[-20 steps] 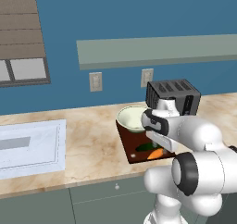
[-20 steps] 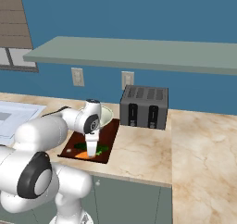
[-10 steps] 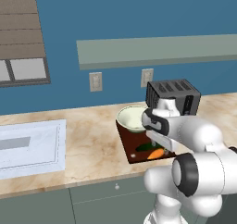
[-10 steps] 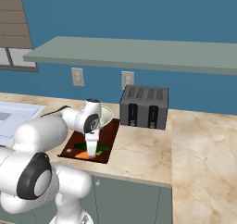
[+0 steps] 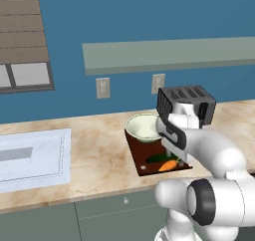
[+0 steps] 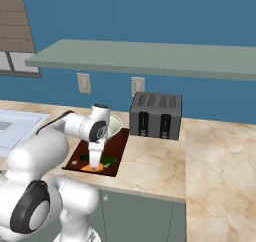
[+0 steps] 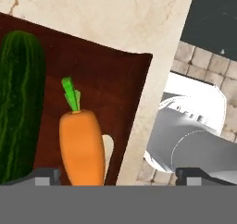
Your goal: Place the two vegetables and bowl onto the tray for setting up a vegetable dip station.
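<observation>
Claw (image 7: 115, 177) spread wide above carrot (image 7: 82, 146); cucumber (image 7: 18, 102) beside it on tray (image 7: 115, 89)

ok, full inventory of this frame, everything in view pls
tray: 1, dark reddish-brown, on the counter in front of the toaster
bowl: 1, pale green-white, on the tray's back end
cucumber: 1, dark green, lying on the tray beside the carrot
carrot: 1, orange with green tip, on the tray near its front edge
toaster: 1, dark grey, against the wall right of the tray
sink area: 1, white, set in the counter left of the tray
counter: 1, beige marble
wall outlets: 2, pale, on the blue wall
shelf: 1, grey-green, above the counter
hand: 1, white, open, over the carrot
</observation>
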Controlling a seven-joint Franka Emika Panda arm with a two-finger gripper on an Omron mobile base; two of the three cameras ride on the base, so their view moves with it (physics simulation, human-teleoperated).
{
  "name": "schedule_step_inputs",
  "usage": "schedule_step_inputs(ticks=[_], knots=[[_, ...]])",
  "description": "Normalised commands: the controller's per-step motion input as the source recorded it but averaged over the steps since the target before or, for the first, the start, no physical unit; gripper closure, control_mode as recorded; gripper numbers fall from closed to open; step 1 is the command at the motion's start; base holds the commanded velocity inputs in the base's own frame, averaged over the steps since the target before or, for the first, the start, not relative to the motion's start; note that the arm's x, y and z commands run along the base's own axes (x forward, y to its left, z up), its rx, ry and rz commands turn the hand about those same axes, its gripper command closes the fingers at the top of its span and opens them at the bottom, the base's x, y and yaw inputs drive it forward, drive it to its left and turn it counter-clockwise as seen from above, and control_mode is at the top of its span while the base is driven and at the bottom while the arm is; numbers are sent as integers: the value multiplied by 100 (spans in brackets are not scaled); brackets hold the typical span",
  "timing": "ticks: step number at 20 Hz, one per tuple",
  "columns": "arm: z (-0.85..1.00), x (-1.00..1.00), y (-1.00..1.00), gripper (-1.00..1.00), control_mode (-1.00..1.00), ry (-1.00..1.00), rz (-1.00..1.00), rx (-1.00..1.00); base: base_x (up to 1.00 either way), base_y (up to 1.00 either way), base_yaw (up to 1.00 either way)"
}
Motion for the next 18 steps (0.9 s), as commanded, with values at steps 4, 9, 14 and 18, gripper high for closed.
schedule_step_inputs(ticks=[4, 9, 14, 18], knots=[[17, -35, 1, -100, -100, 0, -22, 0, 0, 0, 0], [16, -35, 3, -100, -100, 0, -18, 0, 0, 0, 0], [20, -34, 5, -100, -100, 0, -3, 0, 0, 0, 0], [22, -38, 4, -100, -100, -1, 1, 0, 0, 0, 0]])
